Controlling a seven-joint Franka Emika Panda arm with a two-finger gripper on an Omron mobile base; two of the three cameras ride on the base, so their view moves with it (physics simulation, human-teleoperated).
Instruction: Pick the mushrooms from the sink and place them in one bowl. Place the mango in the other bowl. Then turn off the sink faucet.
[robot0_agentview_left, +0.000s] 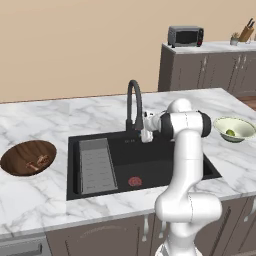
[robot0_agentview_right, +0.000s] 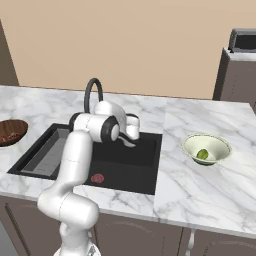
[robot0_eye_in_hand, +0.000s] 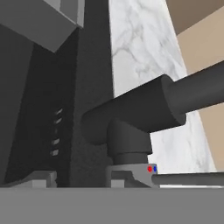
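Note:
The black gooseneck faucet (robot0_agentview_left: 133, 102) (robot0_agentview_right: 92, 94) stands behind the black sink (robot0_agentview_left: 150, 160) (robot0_agentview_right: 125, 155). My gripper (robot0_agentview_left: 146, 134) (robot0_agentview_right: 131, 137) hangs close to the tap's base on its right side, over the basin's back edge; its fingers are too small and hidden to read. In the hand view the faucet body (robot0_eye_in_hand: 131, 118) is very near, with its thin side lever (robot0_eye_in_hand: 188, 178) low on the right by a red and a blue dot. The mushrooms (robot0_agentview_left: 39, 161) lie in the wooden bowl (robot0_agentview_left: 20, 150) (robot0_agentview_right: 10, 131). The mango (robot0_agentview_left: 230, 133) (robot0_agentview_right: 202, 154) sits in the pale bowl (robot0_agentview_left: 240, 123) (robot0_agentview_right: 215, 142).
A grey ribbed tray (robot0_agentview_left: 97, 165) (robot0_agentview_right: 45, 152) fills the sink's left part and a red drain (robot0_agentview_left: 135, 181) (robot0_agentview_right: 97, 178) marks the floor. Marble counter (robot0_agentview_left: 100, 112) surrounds the basin. A microwave (robot0_agentview_left: 185, 36) and a knife block (robot0_agentview_left: 246, 32) stand on the far counter.

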